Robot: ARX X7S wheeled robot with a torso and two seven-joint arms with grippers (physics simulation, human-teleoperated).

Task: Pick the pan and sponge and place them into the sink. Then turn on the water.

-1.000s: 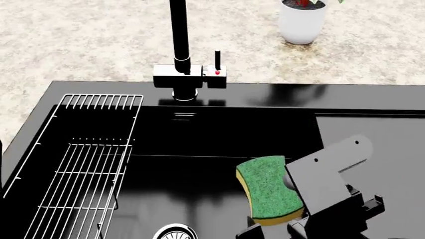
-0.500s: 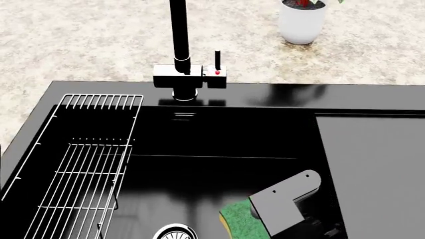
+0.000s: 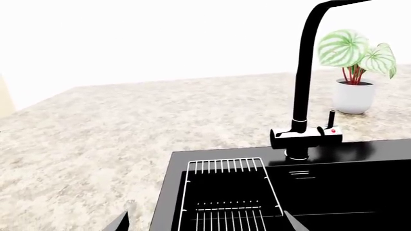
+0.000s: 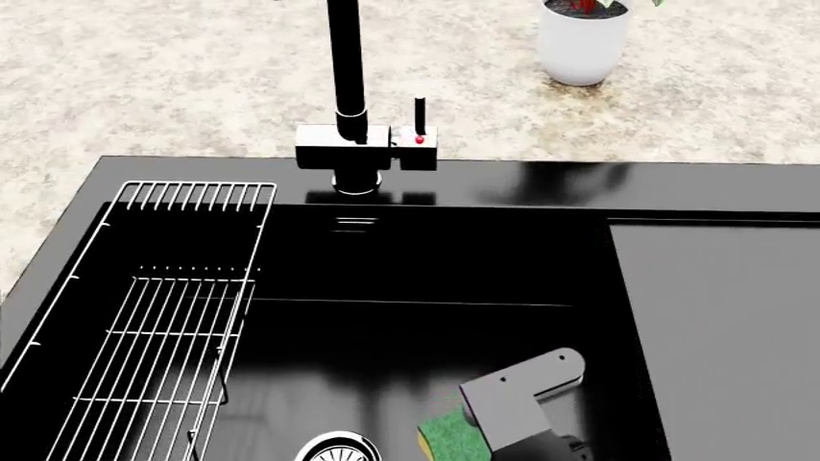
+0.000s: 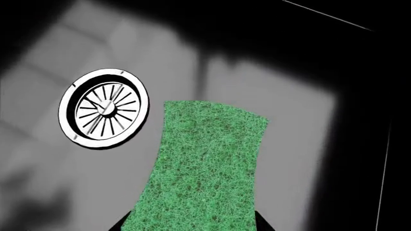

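Note:
The green-topped sponge (image 5: 205, 163) sits between the dark fingers of my right gripper (image 5: 192, 227), low inside the black sink (image 4: 423, 259) and just beside the round metal drain (image 5: 104, 108). In the head view only a corner of the sponge (image 4: 443, 437) shows under the grey right wrist (image 4: 519, 403), next to the drain (image 4: 340, 449). My left gripper (image 3: 205, 226) hangs open and empty above the sink's left end. The pan is out of view. No water runs from the black faucet (image 4: 344, 67).
A white wire rack (image 4: 167, 317) fills the basin's left side. The flat draining ledge (image 4: 731, 317) lies to the right. The faucet lever with a red dot (image 4: 420, 125) stands behind the basin. A potted plant (image 4: 583, 38) sits on the speckled counter.
My right gripper has carried the sponge down into the basin and toward the near side, ending beside the drain. The left arm has moved slightly, out of the head view.

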